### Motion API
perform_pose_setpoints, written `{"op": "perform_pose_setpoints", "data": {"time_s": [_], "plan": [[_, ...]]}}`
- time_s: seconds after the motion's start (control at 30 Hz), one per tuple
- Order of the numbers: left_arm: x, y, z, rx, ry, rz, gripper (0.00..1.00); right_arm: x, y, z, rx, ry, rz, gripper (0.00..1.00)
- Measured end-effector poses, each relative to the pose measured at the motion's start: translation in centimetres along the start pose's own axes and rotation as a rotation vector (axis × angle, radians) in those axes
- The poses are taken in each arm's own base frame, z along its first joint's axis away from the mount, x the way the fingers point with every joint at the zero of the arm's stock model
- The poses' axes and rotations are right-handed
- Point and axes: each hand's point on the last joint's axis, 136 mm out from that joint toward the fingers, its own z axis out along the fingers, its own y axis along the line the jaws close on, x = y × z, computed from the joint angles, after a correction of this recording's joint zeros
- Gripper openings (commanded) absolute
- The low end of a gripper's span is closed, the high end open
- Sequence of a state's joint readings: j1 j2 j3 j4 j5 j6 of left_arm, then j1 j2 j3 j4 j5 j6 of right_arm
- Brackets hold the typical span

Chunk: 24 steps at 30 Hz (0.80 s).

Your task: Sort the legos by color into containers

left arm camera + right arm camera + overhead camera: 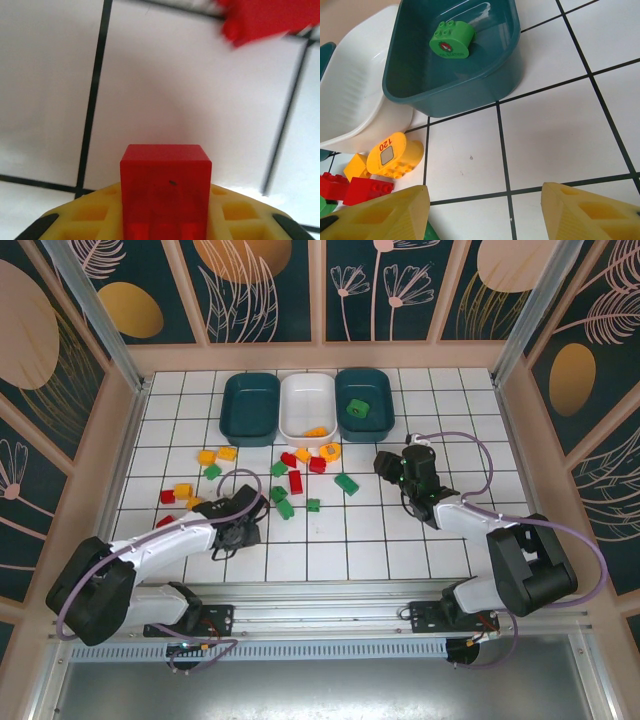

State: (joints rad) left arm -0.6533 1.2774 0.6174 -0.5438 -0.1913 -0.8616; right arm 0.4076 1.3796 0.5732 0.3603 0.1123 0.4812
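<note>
left tool (245, 512) was closed on a red brick (166, 187), pinched between its yellow fingers over bare white tile. right tool (485, 212) was spread wide and empty, near the right teal tray (485, 85), which held a green brick (452, 39). white tray (307, 400) held an orange brick (316, 430). left teal tray (250, 405) was empty, so red judged to belong there.

to do it well: lift clear first, as loose bricks (296, 480) lay on the tabletop (380, 540) between tool and trays, then release low over the tray's middle. back wall (320, 357) stood just behind the trays. more open room lay further right.
</note>
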Motion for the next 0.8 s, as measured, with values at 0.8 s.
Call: {"op": "perform_pose_setpoints", "data": {"time_s": [0.8], "plan": [[-34.5, -6.0, 1.6, 0.137, -0.293, -0.127, 0.12, 0.2, 0.2, 1.5, 0.047, 0.088, -0.037, 0.61]]}}
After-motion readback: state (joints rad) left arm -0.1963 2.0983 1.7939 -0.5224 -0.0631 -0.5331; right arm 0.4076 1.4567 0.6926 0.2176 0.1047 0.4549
